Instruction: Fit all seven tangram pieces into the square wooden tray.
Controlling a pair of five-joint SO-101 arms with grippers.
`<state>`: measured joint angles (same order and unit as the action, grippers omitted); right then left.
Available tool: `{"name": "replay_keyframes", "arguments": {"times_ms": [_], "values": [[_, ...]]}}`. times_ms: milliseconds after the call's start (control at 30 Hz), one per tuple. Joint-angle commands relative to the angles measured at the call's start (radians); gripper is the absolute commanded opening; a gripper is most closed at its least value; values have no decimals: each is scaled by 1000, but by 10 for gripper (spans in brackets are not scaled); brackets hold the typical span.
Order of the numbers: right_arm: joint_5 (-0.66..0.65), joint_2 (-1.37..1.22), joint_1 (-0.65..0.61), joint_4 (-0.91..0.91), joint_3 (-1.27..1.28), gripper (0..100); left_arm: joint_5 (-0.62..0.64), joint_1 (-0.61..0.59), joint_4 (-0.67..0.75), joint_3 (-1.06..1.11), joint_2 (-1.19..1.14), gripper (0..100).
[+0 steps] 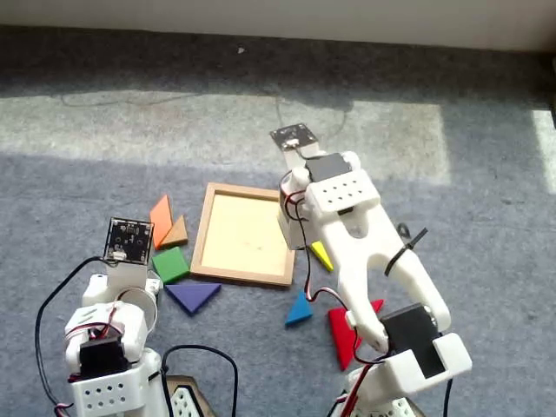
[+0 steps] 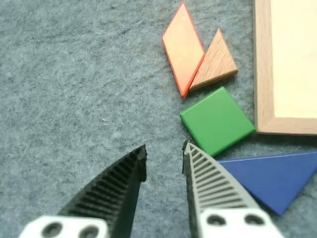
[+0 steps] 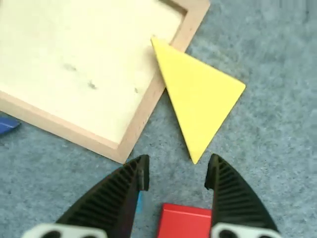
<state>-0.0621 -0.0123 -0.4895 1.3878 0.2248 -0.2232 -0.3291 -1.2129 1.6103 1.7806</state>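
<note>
The square wooden tray (image 1: 198, 234) lies on the carpet with nothing in it. To its left lie an orange parallelogram (image 2: 182, 47), a wooden triangle (image 2: 214, 62), a green square (image 2: 217, 120) and a dark blue triangle (image 2: 275, 176). My left gripper (image 2: 165, 149) hovers open just beside the green square's near corner. A yellow triangle (image 3: 198, 99) lies by the tray's right side, one tip over the rim (image 3: 143, 119). My right gripper (image 3: 177, 171) stands open just short of that triangle's nearest tip. A red triangle (image 1: 347, 334) and a small light blue triangle (image 1: 299, 310) lie nearer the arm bases.
Grey carpet covers the whole floor, with a sunlit band beyond the tray. The right arm (image 1: 365, 252) stretches over the red triangle and part of the yellow one. Thin cables lie behind the tray.
</note>
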Motion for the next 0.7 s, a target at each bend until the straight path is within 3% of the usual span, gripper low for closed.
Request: {"name": "replay_keyframes", "arguments": {"times_ms": [0, 300, 533, 667], "values": [[32, 53, 24, -85, -44, 180, -12, -8, 2, -8, 36, 148], [3, 47, 275, -176, -31, 176, -12, -8, 2, -8, 36, 148], [-23, -130, 295, -282, 19, 13, -12, -8, 2, -8, 36, 148], [-15, -217, 291, -321, 21, 5, -12, -8, 2, -7, 36, 148]]}}
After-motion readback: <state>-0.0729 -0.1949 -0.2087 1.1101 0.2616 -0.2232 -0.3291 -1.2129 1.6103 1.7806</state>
